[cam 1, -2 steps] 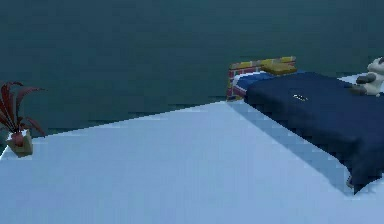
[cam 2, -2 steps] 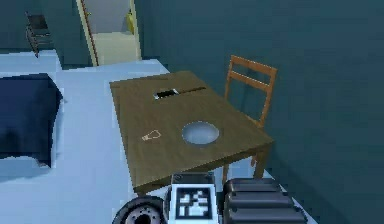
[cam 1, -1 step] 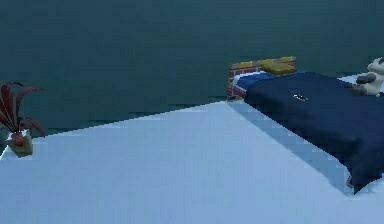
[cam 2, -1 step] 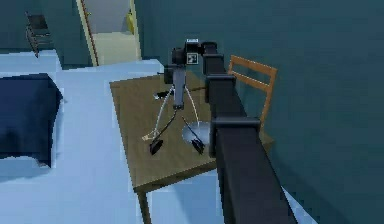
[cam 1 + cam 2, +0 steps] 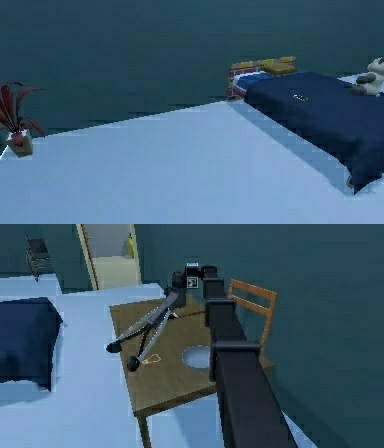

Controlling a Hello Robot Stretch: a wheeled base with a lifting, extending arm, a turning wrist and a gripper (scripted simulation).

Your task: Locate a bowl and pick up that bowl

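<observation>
A pale grey round thing (image 5: 196,356), shaped like a shallow bowl, lies on a brown wooden table (image 5: 175,389) in the arm side view. The dark arm bar (image 5: 235,374) partly covers its right side. My gripper (image 5: 123,356) reaches out to the left of it, its two thin fingers (image 5: 140,329) slanting down toward the table's left edge. A small pale loop-like thing (image 5: 151,359) lies on the table by the fingertips. The gripper holds nothing.
A wooden chair (image 5: 252,299) stands at the table's far side against the dark teal wall. A navy-covered bed (image 5: 318,115) with pillows (image 5: 262,70) and a stuffed toy (image 5: 372,78) takes the forward view's right. A red-leaved potted plant (image 5: 16,122) stands at its left. A pale doorway (image 5: 110,254) shows.
</observation>
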